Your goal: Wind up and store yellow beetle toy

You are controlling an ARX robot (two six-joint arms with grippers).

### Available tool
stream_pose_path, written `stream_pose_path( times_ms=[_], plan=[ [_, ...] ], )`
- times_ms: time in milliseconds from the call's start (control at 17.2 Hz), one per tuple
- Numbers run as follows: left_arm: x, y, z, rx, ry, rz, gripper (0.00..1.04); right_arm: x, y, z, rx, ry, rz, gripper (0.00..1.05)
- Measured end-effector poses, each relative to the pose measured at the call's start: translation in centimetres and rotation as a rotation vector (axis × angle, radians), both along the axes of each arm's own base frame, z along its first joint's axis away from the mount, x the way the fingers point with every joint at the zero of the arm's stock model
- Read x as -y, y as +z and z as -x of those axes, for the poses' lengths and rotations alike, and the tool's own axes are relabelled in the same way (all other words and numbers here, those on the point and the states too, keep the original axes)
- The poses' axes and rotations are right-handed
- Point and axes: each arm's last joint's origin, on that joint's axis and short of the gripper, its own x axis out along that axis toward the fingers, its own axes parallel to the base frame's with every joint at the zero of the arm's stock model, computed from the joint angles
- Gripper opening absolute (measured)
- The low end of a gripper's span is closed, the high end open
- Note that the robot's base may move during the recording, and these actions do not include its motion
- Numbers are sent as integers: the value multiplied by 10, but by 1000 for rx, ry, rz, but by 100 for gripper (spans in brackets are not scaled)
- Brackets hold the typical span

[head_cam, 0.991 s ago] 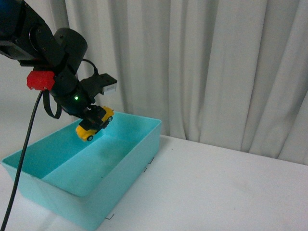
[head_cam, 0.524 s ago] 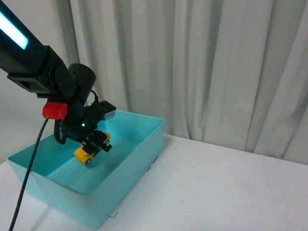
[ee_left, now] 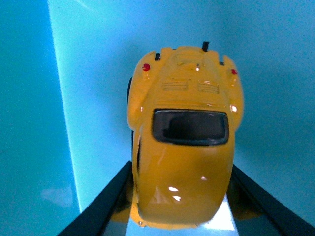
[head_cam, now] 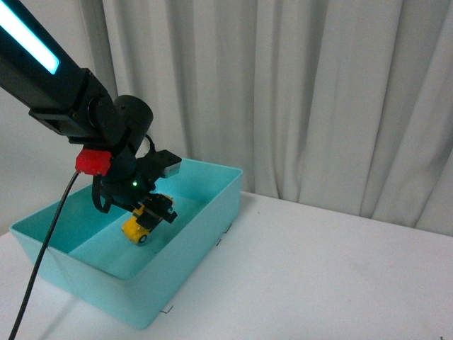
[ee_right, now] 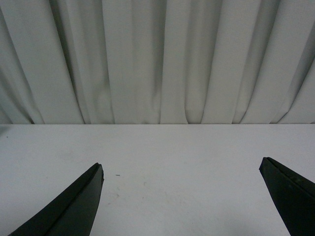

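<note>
Inside left tool [head_cam: 158, 210], half-hidden beetle toy [head_cam: 133, 229]

Glossy yellow beetle toy [ee_left: 183, 162], matt teal bin [head_cam: 191, 244]

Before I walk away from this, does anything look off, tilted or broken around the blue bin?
Nothing looks damaged or spilled. The yellow beetle toy is tilted, one end down, but only because the left pincer grips it by its sides inside the teal bin. The right pincer is open over the white table.
</note>
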Motion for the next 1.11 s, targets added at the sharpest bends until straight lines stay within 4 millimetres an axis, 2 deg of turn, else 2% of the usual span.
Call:
stream_pose_path(
  times_ms=[117, 350, 466, 583, 758, 874, 932, 991, 1049, 1107],
  plan=[
    [0, 0, 0, 2, -4, 9, 61, 0, 0, 0, 0, 0, 0, 98],
    [0, 7, -1, 35, -20, 78, 100, 0, 0, 0, 0, 0, 0, 98],
    [-2, 37, 3, 153, -39, 86, 98, 0, 0, 0, 0, 0, 0, 98],
    [-1, 79, 16, 280, -61, 88, 98, 0, 0, 0, 0, 0, 0, 98],
    [5, 126, 48, 411, -89, 98, 98, 0, 0, 0, 0, 0, 0, 98],
    [11, 155, 76, 505, -104, 116, 98, 0, 0, 0, 0, 0, 0, 98],
    [15, 169, 88, 764, -122, 140, 89, 0, 0, 0, 0, 0, 0, 98],
    [23, 176, 113, 938, -112, 178, 78, 0, 0, 0, 0, 0, 0, 98],
    [36, 176, 142, 1079, -91, 233, 66, 0, 0, 0, 0, 0, 0, 98],
    [45, 170, 157, 1143, -86, 258, 55, 0, 0, 0, 0, 0, 0, 98]
  ],
)
